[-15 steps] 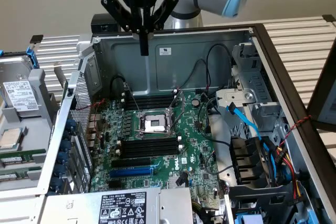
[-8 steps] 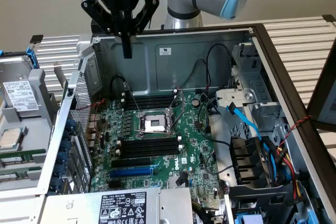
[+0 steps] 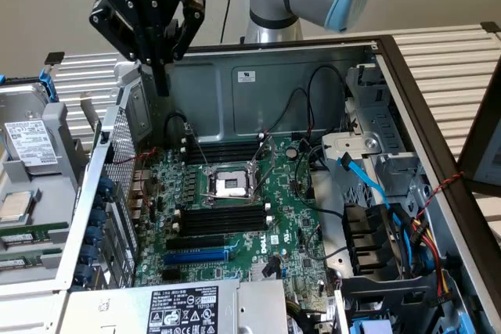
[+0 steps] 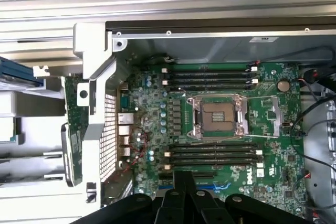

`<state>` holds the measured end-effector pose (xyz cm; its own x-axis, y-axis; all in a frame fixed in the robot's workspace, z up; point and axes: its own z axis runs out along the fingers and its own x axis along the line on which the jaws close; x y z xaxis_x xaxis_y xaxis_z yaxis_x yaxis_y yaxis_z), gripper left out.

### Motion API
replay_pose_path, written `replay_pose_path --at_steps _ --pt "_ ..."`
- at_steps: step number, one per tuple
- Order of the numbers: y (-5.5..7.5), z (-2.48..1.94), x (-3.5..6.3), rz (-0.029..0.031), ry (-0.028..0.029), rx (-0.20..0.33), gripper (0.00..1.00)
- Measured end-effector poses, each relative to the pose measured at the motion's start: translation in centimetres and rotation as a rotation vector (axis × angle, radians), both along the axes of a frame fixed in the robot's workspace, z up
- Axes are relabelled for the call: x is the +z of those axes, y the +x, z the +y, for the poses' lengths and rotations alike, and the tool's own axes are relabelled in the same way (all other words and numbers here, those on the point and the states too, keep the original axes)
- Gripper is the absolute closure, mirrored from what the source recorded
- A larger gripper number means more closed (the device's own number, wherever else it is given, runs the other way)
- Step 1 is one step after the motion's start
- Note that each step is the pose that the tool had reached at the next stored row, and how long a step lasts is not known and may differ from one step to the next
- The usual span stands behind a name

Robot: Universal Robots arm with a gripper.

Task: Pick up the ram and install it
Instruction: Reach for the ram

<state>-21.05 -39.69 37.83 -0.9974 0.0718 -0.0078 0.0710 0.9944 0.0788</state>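
Two green ram sticks [image 3: 31, 235] with white labels lie flat on the grey tray outside the case, at the exterior view's left. My gripper [image 3: 160, 76] hangs high over the case's back left corner, well above and to the right of those sticks. Its fingers are shut with nothing between them. In the wrist view the closed black fingertips [image 4: 184, 184] point down at the green motherboard [image 4: 273, 124], near its lower row of black memory slots [image 4: 212, 154]. All the memory slots [image 3: 223, 220] I can see stand without sticks in them.
The open case holds a bare CPU socket [image 3: 229, 185], a blue slot [image 3: 196, 256], loose black cables and a blue cable [image 3: 368, 181] at the right. A perforated rear panel [image 3: 117, 162] walls the left side. A drive [image 3: 31, 142] and a chip [image 3: 16, 205] sit on the tray.
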Motion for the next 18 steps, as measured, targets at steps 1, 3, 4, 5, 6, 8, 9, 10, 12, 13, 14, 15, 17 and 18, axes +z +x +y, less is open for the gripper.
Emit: replay_pose_path --at_steps 1,3,4,5,6,8,9,10,12,13,14,15,17,18 --pt "-0.5 0.03 -0.18 -0.0001 0.0001 0.000 0.89" --pt "-1.4 0.07 -0.49 -0.0001 0.0001 0.000 0.89" --pt "-1.9 0.09 -0.64 0.0000 0.0001 0.000 0.89" --pt "-2.3 0.10 -0.76 0.0000 0.0000 0.000 0.89" --pt "-2.7 0.12 -0.87 0.0000 0.0001 0.000 0.89" --pt "-3.7 0.17 -1.01 0.0027 0.0000 0.000 0.89" --pt "-4.1 0.19 -1.07 0.0043 0.0000 0.000 0.89" --pt "-4.5 0.22 -1.13 0.0059 -0.0001 0.000 0.89" --pt "-5.5 0.27 -1.23 0.0095 -0.0003 0.000 0.89" --pt "-5.9 0.29 -1.27 0.0121 -0.0003 0.000 0.89" --pt "-6.4 0.31 -1.29 0.0156 -0.0003 0.000 0.89" --pt "-6.8 0.33 -1.30 0.0197 -0.0003 0.000 0.89" --pt "-7.7 0.35 -1.31 0.0284 -0.0003 0.000 0.89" --pt "-8.2 0.36 -1.31 0.0329 -0.0003 0.000 0.89"
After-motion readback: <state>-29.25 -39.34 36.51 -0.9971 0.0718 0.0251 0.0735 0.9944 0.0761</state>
